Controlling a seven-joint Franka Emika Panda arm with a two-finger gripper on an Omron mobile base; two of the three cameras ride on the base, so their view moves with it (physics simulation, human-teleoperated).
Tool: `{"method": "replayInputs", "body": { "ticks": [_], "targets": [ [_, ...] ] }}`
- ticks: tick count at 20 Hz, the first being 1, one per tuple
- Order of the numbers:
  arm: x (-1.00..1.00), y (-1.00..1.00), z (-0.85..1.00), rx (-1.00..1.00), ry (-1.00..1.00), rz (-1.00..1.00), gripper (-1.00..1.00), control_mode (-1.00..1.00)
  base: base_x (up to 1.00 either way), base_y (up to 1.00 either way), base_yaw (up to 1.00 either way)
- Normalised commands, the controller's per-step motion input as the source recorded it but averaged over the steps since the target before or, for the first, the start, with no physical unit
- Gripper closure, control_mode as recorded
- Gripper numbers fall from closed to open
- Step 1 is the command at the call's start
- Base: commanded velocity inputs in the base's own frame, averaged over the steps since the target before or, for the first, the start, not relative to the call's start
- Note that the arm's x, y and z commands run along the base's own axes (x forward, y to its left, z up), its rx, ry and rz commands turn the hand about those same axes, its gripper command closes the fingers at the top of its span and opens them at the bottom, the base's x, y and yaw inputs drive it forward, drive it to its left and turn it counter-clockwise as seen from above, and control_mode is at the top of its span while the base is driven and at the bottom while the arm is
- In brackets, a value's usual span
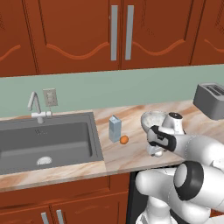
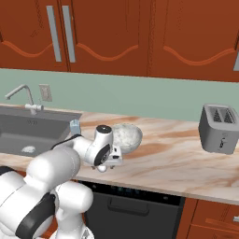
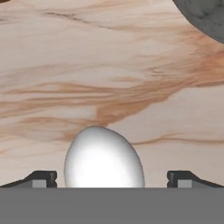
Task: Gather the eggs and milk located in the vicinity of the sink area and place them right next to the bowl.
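- Between the two dark finger tips, low in the hand view, sits the white egg (image 3: 104, 158), lying on the marbled desk (image 3: 109, 65) with a clear gap to either tip.
- End effector (image 3: 112, 178) is spread wide and gripping nothing; whether it is arriving or leaving the egg, I cannot tell.
- Bowl (image 3: 204, 17) peeks in at the upper right corner of the hand view, so this egg already lies near it.
- From the left base camera, the end effector (image 1: 156, 151) hangs low over the desk just in front of the bowl (image 1: 154, 119).
- Orange-brown egg (image 1: 124, 139) rests just beside the milk carton (image 1: 114, 128), both by the sink (image 1: 43, 142) rim, well apart from the bowl.
- My call: if a grasp is coming, keep the egg centred, close gently and evenly; it is round and will roll if nudged from one side.
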Motion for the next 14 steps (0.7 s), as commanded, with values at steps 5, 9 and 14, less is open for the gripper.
{"method": "replayInputs", "body": {
  "ticks": [5,9,14],
  "targets": [
    [0.0,0.0,0.0,0.0,0.0,0.0,1.0,-1.0,0.0,0.0,0.0],
    [0.0,0.0,0.0,0.0,0.0,0.0,1.0,-1.0,0.0,0.0,0.0],
    [-0.09,0.0,0.0,0.0,-0.02,0.0,1.0,-1.0,0.0,0.0,0.0]
  ]
}}
